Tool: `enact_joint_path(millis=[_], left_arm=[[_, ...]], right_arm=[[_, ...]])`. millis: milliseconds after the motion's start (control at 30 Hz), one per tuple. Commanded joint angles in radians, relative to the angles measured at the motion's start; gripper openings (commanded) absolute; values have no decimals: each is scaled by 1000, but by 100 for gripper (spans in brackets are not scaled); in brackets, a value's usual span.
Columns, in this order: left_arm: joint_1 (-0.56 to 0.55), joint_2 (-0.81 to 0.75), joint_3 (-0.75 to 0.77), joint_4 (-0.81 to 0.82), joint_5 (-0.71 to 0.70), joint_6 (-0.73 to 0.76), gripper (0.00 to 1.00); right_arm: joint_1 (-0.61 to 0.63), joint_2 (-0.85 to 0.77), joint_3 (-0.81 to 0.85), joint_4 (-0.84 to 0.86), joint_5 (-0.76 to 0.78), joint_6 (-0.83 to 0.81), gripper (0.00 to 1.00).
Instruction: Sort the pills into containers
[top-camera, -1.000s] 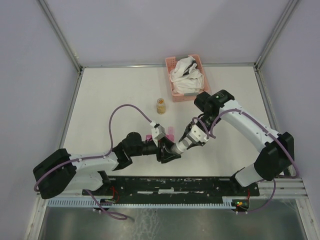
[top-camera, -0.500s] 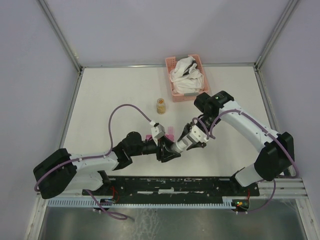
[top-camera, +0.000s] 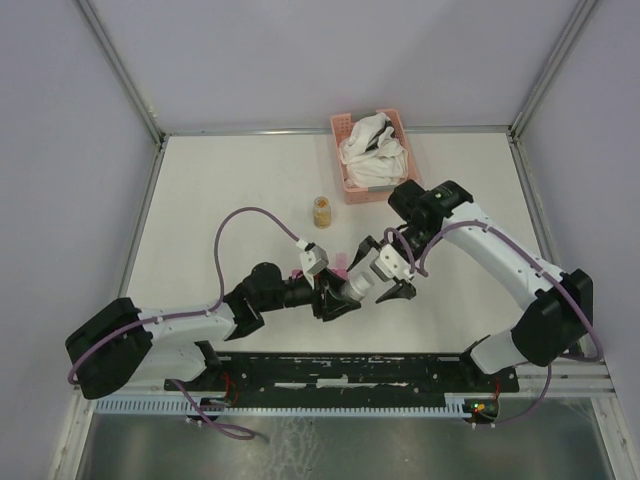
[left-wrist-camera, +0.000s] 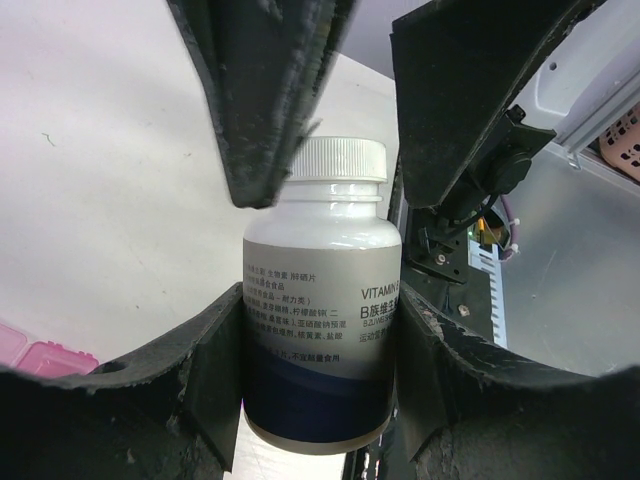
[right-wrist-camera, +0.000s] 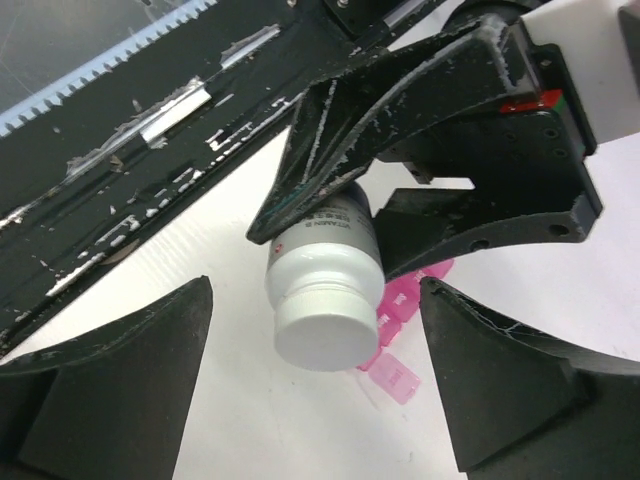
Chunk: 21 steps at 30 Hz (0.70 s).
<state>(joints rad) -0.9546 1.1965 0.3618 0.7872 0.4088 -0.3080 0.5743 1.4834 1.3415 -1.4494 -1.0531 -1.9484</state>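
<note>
I stand at the near edge of a flat white table (top-camera: 220, 190). Plain pale lavender-grey walls close it in on the left (top-camera: 60, 150), the far side (top-camera: 330, 50) and the right (top-camera: 600, 120). Aluminium posts (top-camera: 120, 65) slant up from the two far corners. A scuffed black plate (top-camera: 350, 370) runs along the near edge, with a dull grey metal sheet (top-camera: 350, 445) nearer still. The light is even, the shadows soft.
</note>
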Motion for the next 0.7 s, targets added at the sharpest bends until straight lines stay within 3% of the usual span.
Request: enact_joint_path(millis=[0,133,233,367,533,667], left_arm=[[6,-34,13,54,-8,-20,3],[6,-45,12,43,-13,-16,3],[5,-64,6,30,-33,-4,3],[-4,-96,-8,23,-114,45,3],[-24,-112,-12,27,-313,156,3],[-50,-103,-26,84,-432,296,3]], right_arm=[[2,-42,49,88,-38,213,100],[2,-64,80,157,-12,419,99],[0,-91,127,228,50,662,100],[-6,-132,159,489,301,1321,100],[-36,-32,294,294,169,1513,100],[-58,-59,216,429,155,1759,98]])
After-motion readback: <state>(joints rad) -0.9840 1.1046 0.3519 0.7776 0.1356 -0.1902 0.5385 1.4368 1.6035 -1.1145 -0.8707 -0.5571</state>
